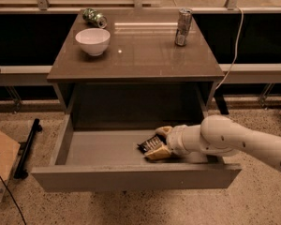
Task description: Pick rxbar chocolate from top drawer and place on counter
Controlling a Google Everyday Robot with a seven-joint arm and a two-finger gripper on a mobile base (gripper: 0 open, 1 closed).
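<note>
The top drawer (131,176) is pulled open under the counter (140,55). The rxbar chocolate (148,146), a black wrapper with pale print, lies in the drawer's right half. My gripper (159,142) reaches in from the right, low in the drawer. Its tan fingers (158,153) sit on either side of the bar and are open. The bar's right end is hidden between the fingers.
On the counter stand a white bowl (92,41) at the left, a crushed green can (94,18) lying at the back left, and an upright metal can (183,27) at the back right. A cardboard box (0,168) sits on the floor at the left.
</note>
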